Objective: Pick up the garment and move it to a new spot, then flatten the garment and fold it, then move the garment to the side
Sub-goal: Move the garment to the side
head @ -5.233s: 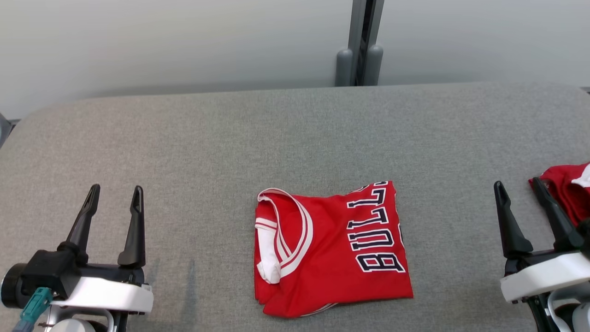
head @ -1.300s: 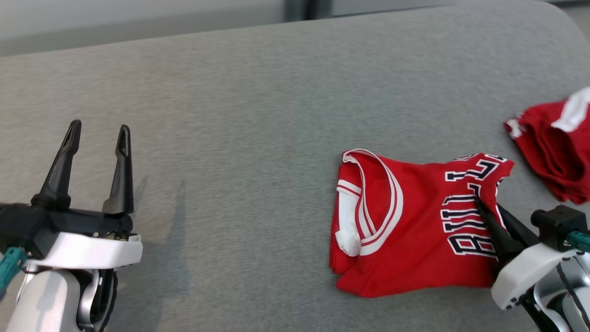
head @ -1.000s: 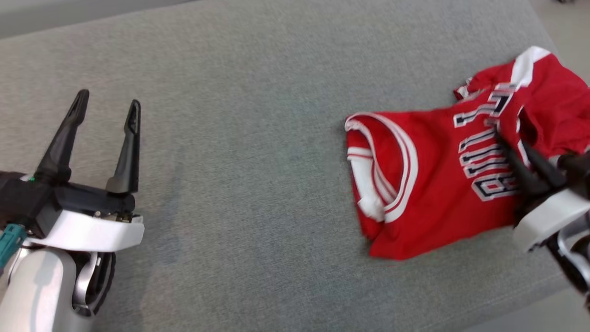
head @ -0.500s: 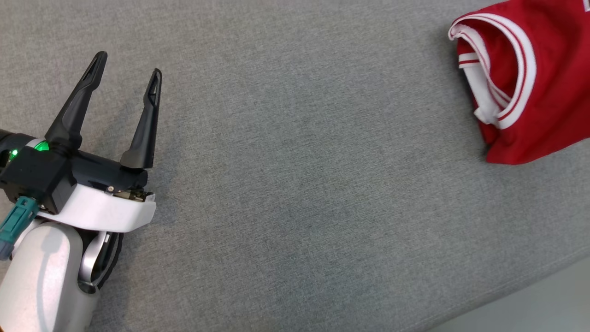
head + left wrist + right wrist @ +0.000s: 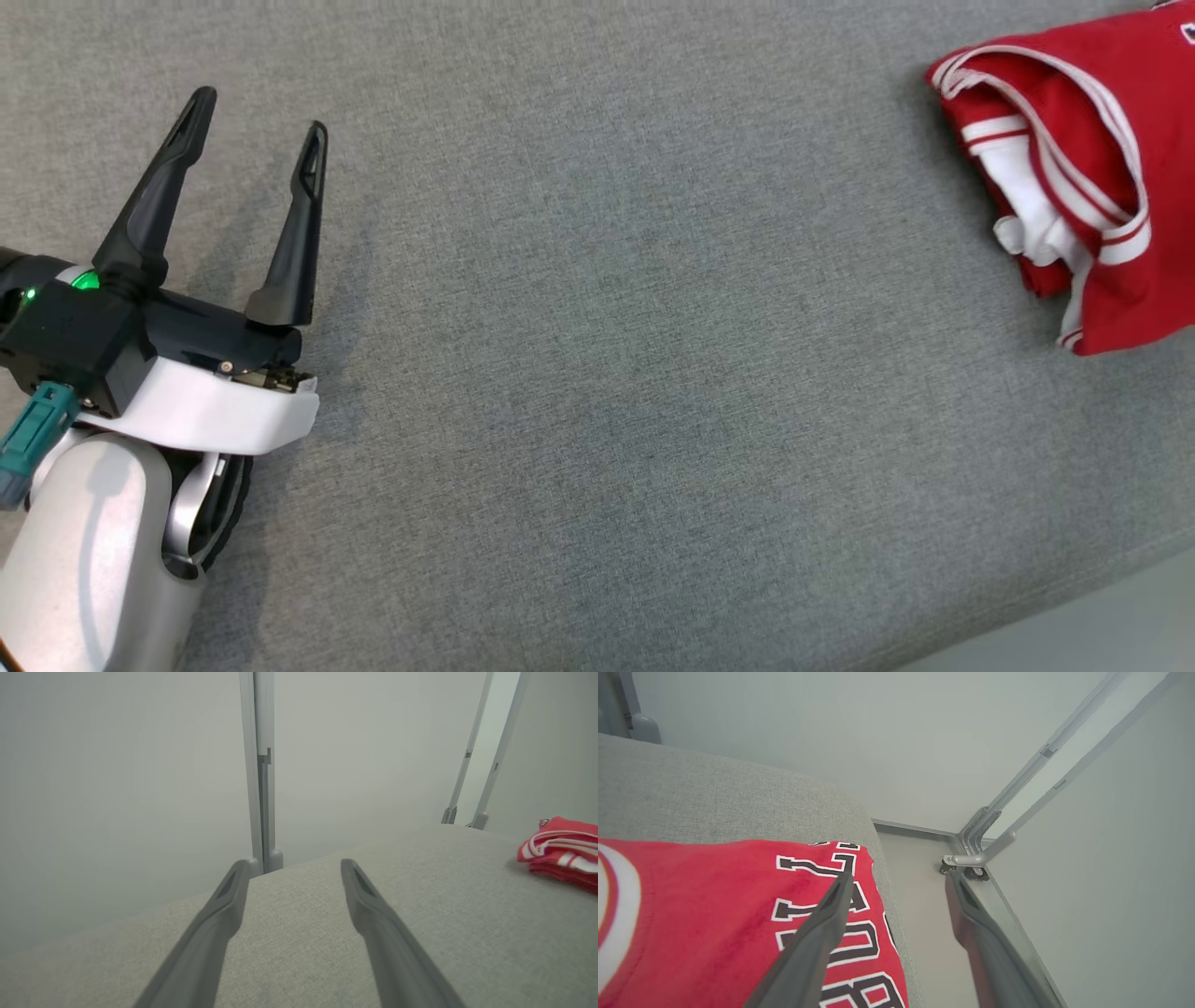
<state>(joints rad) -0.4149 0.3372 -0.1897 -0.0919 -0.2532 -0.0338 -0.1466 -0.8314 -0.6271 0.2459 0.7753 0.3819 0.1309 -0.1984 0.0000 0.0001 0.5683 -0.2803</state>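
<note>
Since the earlier frames the folded red jersey (image 5: 1074, 177) has been carried from the middle of the grey surface (image 5: 597, 392) to its right edge, where it now lies. The right hand (image 5: 900, 877), clenched on it a moment ago, is seen released and spread wide above the lettering (image 5: 859, 947); the left hand (image 5: 260, 110) is held released toward the left edge. The move aside is judged done.
</note>
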